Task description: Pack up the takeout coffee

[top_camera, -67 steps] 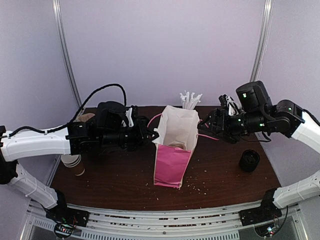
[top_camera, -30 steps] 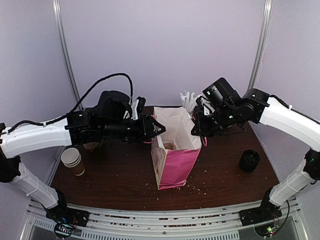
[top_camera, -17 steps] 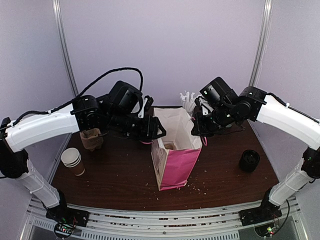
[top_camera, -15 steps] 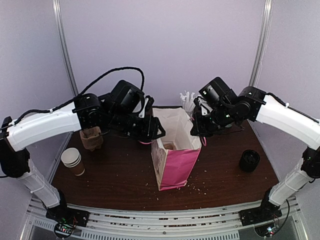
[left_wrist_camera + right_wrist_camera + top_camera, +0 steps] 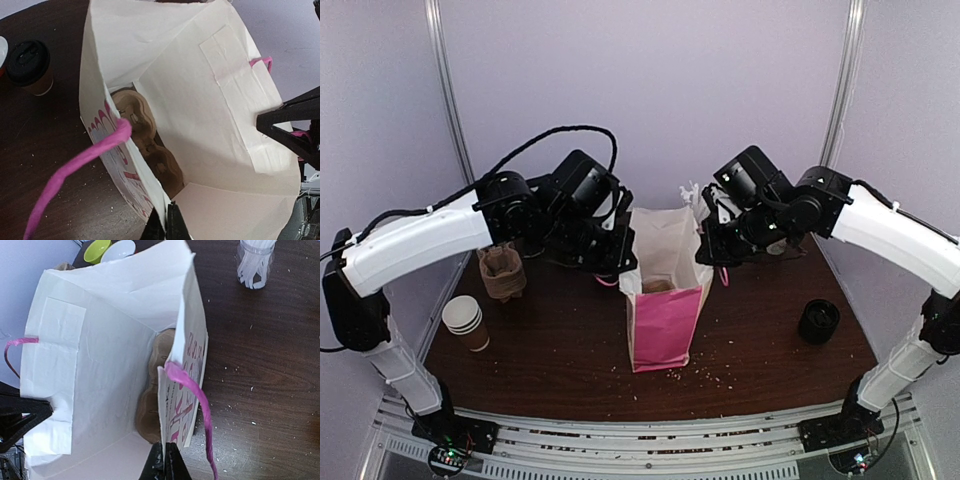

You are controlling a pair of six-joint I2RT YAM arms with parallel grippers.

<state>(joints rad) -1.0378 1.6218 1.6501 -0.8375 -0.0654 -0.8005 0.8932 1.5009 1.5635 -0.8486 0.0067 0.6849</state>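
The left gripper, spread a moment ago, now pinches the pink paper bag's left rim; the right gripper pinches the opposite rim. Bag held open for loading, the lidded takeout coffee waits on the table just outside it.

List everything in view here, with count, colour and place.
table: 1, dark brown
paper bag: 1, pink, centre
pulp tray: 1, brown, inside bag
takeout coffee: 1, brown, black lid, near bag
lidless cups: 1 stack, brown, left edge
cardboard piece: 1, brown, under left arm
lid stack: 1, black, right side
straw jar: 1, clear, behind bag
dishes: 2, green, white, beyond bag
left gripper: 1, black, shut on bag's rim
right gripper: 1, black, shut on bag's rim
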